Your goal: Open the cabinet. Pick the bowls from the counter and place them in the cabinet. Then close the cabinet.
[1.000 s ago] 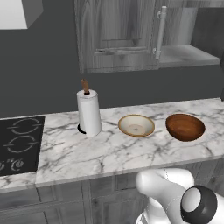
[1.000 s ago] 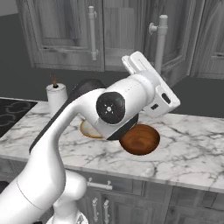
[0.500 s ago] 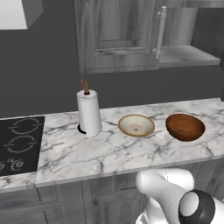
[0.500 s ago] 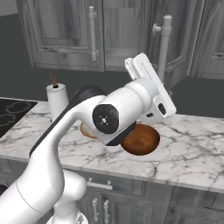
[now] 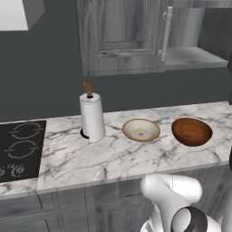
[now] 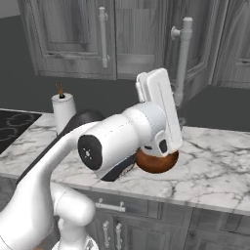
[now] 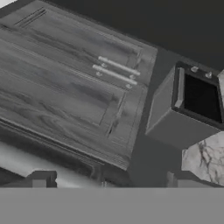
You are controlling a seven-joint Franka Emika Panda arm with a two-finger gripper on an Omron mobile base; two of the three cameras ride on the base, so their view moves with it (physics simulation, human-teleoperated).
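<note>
White marble counter (image 5: 113,156) carries the cream bowl (image 5: 141,130) and the reddish-brown bowl (image 5: 192,131) side by side, right of a paper-towel roll (image 5: 92,115). Overhead, the cabinet (image 5: 122,36) has its right door swung open. The gripper (image 6: 183,122) is raised by that door's handle (image 6: 182,61), well above both bowls; its fingers are hidden, so their spread cannot be told.

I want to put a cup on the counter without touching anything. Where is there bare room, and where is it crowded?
Bare marble lies on the counter between the cooktop and the paper towel roll, and along the front edge. It is crowded from the roll across the cream bowl to the brown bowl.
</note>
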